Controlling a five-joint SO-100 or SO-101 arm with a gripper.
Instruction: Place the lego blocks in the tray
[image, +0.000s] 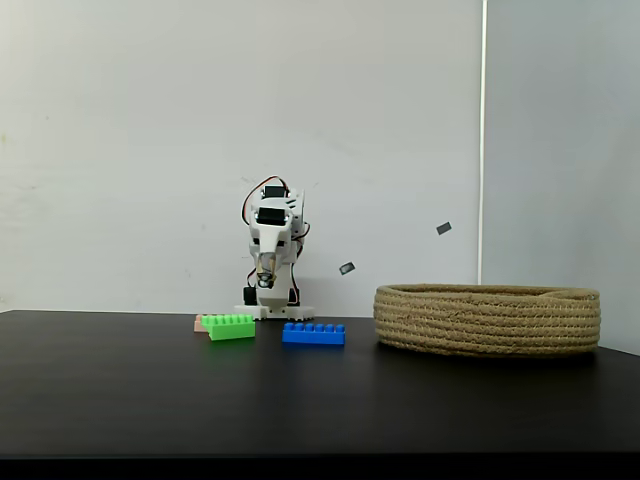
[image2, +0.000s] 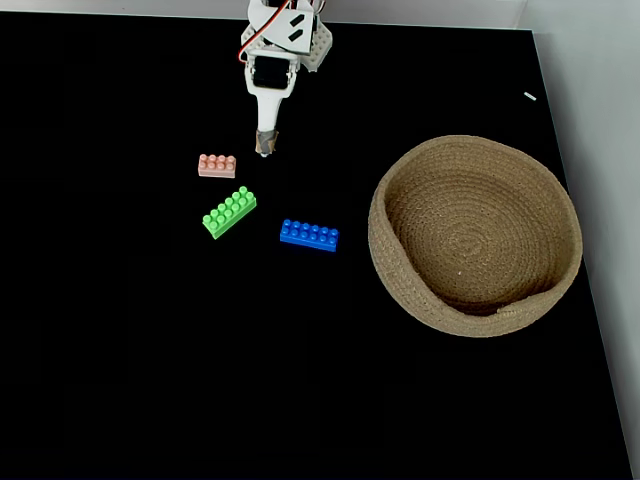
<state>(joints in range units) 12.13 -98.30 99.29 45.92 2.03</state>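
Lego blocks on black table (image2: 120, 350): pink (image2: 217, 165), green (image2: 229, 212), blue (image2: 309, 235), all outside rope tray (image2: 400, 270), left of it. End effector (image2: 266, 143) right of pink block, apart, fingers together, grasping nothing.

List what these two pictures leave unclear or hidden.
- Gripper: too small in both fixed views to tell whether the jaws are open or shut.
- Pink brick: in the side fixed view, mostly hidden behind the green brick.
- Basket interior: in the side fixed view, hidden by its near wall.
- Arm base: cut off by the top edge in the overhead fixed view.
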